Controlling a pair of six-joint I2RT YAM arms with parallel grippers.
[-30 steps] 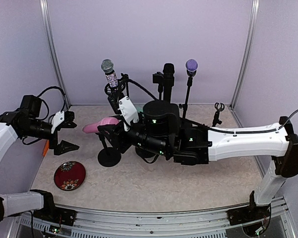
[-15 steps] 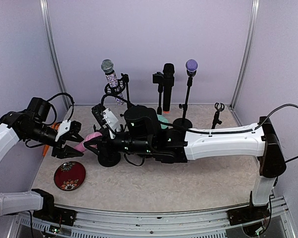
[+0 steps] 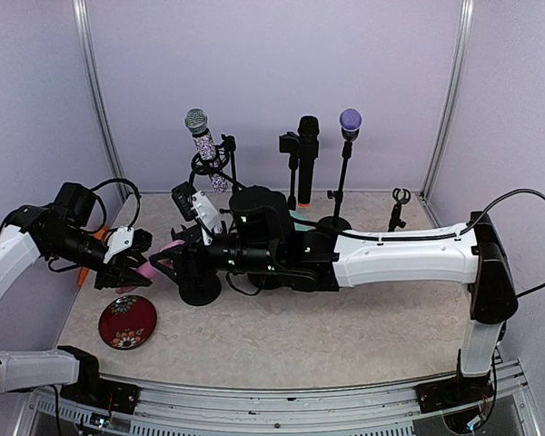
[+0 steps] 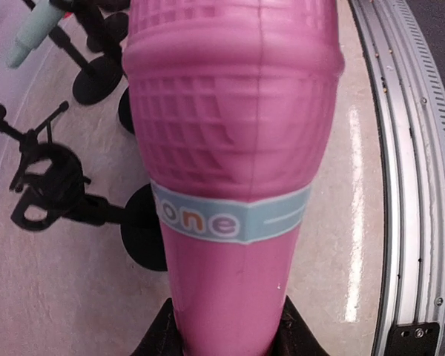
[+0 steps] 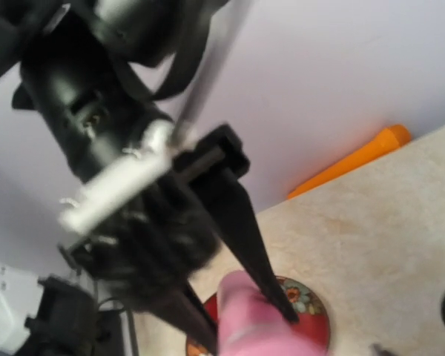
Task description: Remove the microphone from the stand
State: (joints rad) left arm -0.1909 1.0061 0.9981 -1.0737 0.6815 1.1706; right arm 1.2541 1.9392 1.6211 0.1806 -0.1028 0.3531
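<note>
While I watch from overhead, the left gripper hangs well above the table's left side with the pink microphone lying sideways in it, just beside the round-based stand. The right gripper is right beside the left one, but I cannot tell whether its jaws are spread or pressing. On the left wrist camera the pink microphone fills my screen, with black fingers pinching its handle from both sides, and on the right wrist camera its blurred end shows against the left arm's finger, above a red plate.
</note>
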